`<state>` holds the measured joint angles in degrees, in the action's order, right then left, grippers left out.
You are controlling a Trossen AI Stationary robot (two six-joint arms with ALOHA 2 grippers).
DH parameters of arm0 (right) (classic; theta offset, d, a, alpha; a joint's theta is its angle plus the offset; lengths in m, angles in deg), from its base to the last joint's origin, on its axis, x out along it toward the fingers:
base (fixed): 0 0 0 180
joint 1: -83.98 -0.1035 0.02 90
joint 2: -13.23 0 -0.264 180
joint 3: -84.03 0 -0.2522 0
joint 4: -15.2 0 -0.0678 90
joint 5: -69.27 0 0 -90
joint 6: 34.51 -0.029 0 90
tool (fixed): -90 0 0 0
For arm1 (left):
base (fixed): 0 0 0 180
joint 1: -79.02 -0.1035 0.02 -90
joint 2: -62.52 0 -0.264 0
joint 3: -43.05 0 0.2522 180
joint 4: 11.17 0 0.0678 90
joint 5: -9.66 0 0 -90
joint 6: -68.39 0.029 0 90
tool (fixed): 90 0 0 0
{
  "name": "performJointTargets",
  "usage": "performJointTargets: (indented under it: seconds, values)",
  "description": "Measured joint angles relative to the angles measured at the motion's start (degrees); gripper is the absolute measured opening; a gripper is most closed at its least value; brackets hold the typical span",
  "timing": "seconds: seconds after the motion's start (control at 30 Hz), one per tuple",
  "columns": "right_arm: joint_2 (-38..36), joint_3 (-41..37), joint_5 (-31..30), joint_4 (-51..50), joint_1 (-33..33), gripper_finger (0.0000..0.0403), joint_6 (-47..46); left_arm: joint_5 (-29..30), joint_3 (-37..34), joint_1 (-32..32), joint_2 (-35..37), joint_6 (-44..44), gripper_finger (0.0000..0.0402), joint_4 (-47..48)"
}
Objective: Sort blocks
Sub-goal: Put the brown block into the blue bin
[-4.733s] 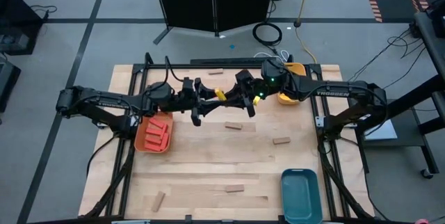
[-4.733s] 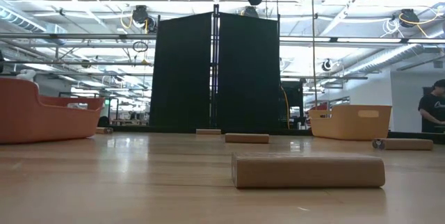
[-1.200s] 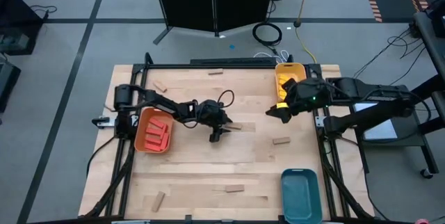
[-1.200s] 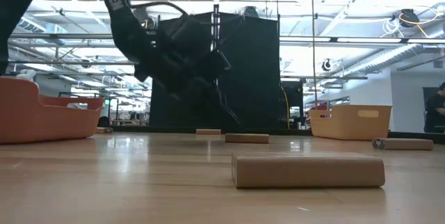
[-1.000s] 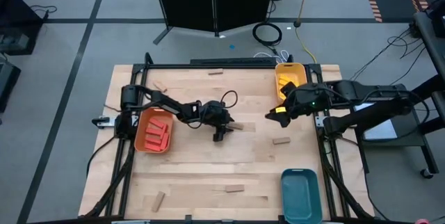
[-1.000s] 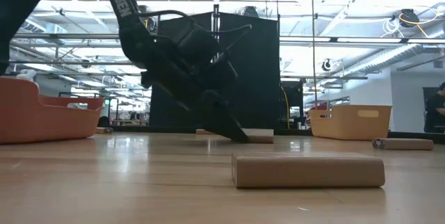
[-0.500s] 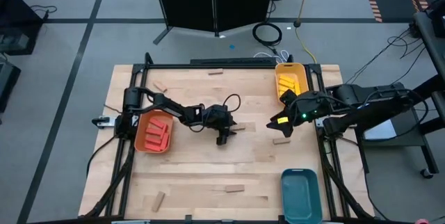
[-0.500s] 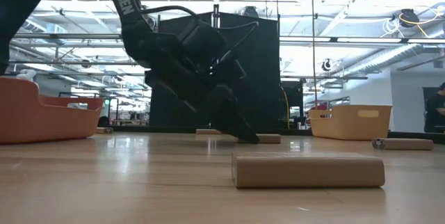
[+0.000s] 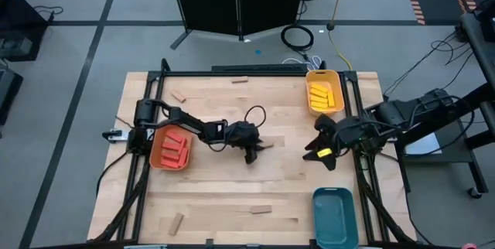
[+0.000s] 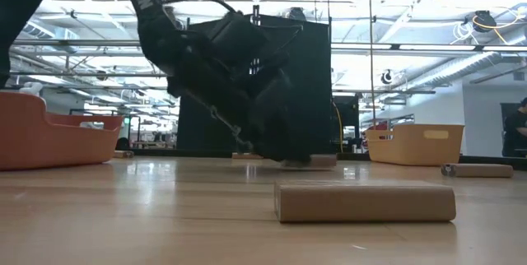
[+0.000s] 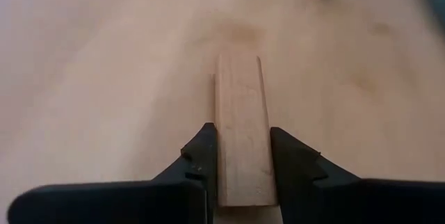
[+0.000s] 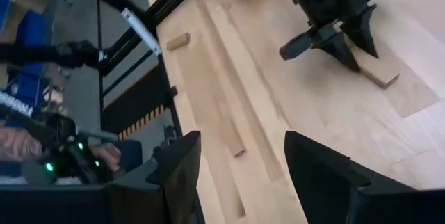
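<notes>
A tan wooden block [image 11: 240, 147] lies near the table's middle [image 9: 264, 146], with my left gripper [image 9: 252, 155] shut on it; the low view shows the same block [image 10: 319, 161]. My right gripper [image 9: 321, 156] stands open over the table's right part, between the yellow tray [image 9: 311, 111] and the teal tray [image 9: 334, 196]; nothing is between its fingers [image 12: 236, 175]. Red blocks [image 9: 174, 147] lie in the orange tray [image 9: 155, 156] and yellow blocks [image 9: 324, 94] in the yellow tray. Loose tan blocks [image 9: 261, 209] [image 9: 177, 222] rest flat near the front edge. My left gripper pinches the tan block's two long sides [image 11: 224, 172] between its two fingers [image 11: 200, 160], at the end nearest the wrist. The fingers slant down from the table's left and point along the block. The block sits level at the table top, its free end pointing right.
Two more tan blocks [image 9: 179, 97] [image 9: 239, 80] lie near the far edge. A tan block [image 10: 365, 202] fills the foreground of the low view. Black frame rails [image 9: 361, 172] run along the table's left and right sides.
My left gripper has come down and a little toward the table's right edge, and has shut on the tan block. My right gripper has moved from beside the yellow tray toward the near edge, opening wider.
</notes>
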<state>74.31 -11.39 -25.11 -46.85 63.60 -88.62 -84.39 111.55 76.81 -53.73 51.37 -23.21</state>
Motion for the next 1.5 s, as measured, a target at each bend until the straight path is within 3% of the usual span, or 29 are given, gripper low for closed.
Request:
performJointTargets:
  seconds: [0.33, 0.63, 0.8, 1.0, 1.27, 1.5]
  values:
    - [-0.11, 0.0, -0.02, -0.31, -4.23, 0.0201, 5.28, 0.63, 8.74, 9.53, 2.48, -3.69, 0.0107, -3.11]
    - [-0.11, 0.0, -0.07, 0.14, -4.55, 0.0201, 11.46, 19.65, 19.67, 17.97, 1.84, -2.0, 0.011, -2.76]
    - [-0.09, 0.0, -0.05, 0.41, -4.55, 0.0201, 14.63, 22.52, 23.21, 19.79, -0.28, -2.17, 0.011, -2.64]
    - [-0.11, 0.0, 0.13, 0.03, -4.83, 0.0201, 15.78, 22.04, 33.34, 21.26, -9.29, -2.18, 0.0111, -2.96]
    - [-0.11, 0.0, 0.2, -2.97, -7.98, 0.0201, 15.74, 14.53, 54.82, 21.0, -26.25, -2.35, 0.0111, -2.59]
    - [-0.11, 0.0, 0.2, -3.91, -10.27, 0.0201, 14.08, 8.34, 66.69, 20.61, -35.05, -10.62, 0.0111, -2.98]
